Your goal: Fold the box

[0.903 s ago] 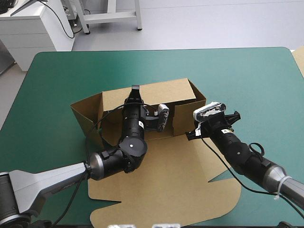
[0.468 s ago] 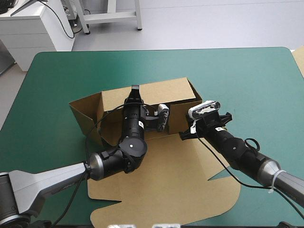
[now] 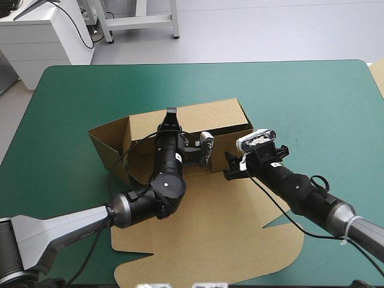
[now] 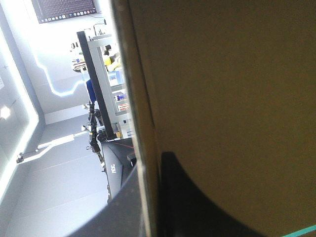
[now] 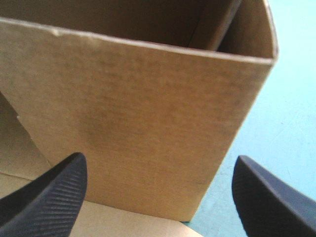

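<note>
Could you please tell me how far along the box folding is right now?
Roughly midway. Done: the box has its far and end walls standing. In hand: the left gripper is shut on the far wall, while the right gripper, fingers open, faces the short near wall. Remaining: the large flat panel lies unfolded on the table.

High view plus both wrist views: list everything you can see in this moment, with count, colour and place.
box: one, brown, mid-table; far and side walls raised, lid flat toward the near edge.
table cover: one, teal-green, under the box.
board edge: one, pale brown, at the table's right edge in the high view.
left tool: one, black, shut on the top rim of the box's far wall.
right tool: one, black, open, at the box's near right corner, a wall just ahead of it.
</note>
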`<state>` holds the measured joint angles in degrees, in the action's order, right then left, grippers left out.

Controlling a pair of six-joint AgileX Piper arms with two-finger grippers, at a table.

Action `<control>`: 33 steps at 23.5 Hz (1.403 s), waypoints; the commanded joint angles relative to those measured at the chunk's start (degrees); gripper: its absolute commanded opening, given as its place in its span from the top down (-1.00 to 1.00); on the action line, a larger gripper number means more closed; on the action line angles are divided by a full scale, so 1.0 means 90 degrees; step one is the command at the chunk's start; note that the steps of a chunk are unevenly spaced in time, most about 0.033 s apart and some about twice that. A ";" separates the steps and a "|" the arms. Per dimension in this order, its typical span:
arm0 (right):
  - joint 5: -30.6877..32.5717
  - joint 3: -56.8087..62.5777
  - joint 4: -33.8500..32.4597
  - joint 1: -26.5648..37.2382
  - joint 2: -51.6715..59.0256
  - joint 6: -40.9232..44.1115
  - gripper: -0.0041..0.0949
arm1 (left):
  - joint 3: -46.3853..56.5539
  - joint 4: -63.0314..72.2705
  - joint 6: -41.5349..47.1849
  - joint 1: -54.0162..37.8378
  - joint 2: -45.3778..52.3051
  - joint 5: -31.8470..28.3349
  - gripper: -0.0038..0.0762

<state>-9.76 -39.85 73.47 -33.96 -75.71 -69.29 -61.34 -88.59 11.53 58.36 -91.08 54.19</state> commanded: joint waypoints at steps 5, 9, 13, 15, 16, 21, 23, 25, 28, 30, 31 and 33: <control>-0.0712 -0.0207 -0.0022 0.0041 0.0206 0.0030 -0.63 | -0.0148 -0.0277 -0.0045 0.0054 0.0207 0.0016 0.92; -0.0788 -0.0558 -0.0105 0.0041 -0.0178 0.0045 -0.63 | -0.0148 -0.0277 -0.0045 0.0054 0.0207 0.0058 0.92; -0.0856 -0.1115 -0.0139 0.0041 -0.0746 -0.0002 -0.63 | -0.0148 -0.0277 -0.0045 0.0054 0.0207 0.0070 0.92; -0.0904 -0.1222 -0.0125 0.0041 -0.0911 -0.0002 -0.63 | -0.0148 -0.0277 -0.0045 0.0054 0.0207 0.0070 0.92; -0.0923 -0.1254 -0.0125 0.0041 -0.0967 0.0011 -0.63 | -0.0148 -0.0267 -0.0045 0.0054 0.0207 0.0070 0.92; -0.1107 -0.1254 -0.0074 0.0041 -0.0923 0.0070 0.29 | -0.0148 -0.0112 -0.0045 0.0054 0.0207 0.0070 0.92; -0.1067 -0.1255 -0.0060 0.0041 -0.0694 0.0091 0.95 | -0.0148 -0.0034 -0.0045 0.0054 0.0207 0.0070 0.92; -0.0976 -0.1255 0.0163 0.0041 -0.0483 0.0058 0.95 | -0.0148 -0.0051 -0.0045 0.0054 0.0207 0.0070 0.92; -0.0577 -0.1216 0.0269 0.0041 -0.0372 0.0015 0.96 | -0.0148 -0.0096 0.0239 0.0054 0.0207 0.0130 0.92; -0.0476 -0.1187 0.0269 0.0041 -0.0372 0.0015 0.96 | -0.0148 -0.0107 0.0480 0.0054 0.0207 0.0144 0.88; -0.0435 -0.1187 0.0269 0.0041 -0.0372 0.0015 0.96 | -0.0148 -0.0107 0.0480 0.0054 0.0207 0.0157 0.82; -0.0500 -0.1187 0.0224 0.0041 -0.0399 -0.0032 0.96 | -0.0148 -0.0107 0.0480 0.0054 0.0207 0.0185 0.57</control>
<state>-15.32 -48.46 77.27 -33.48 -82.15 -69.20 -61.40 -87.50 15.20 58.48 -90.96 55.08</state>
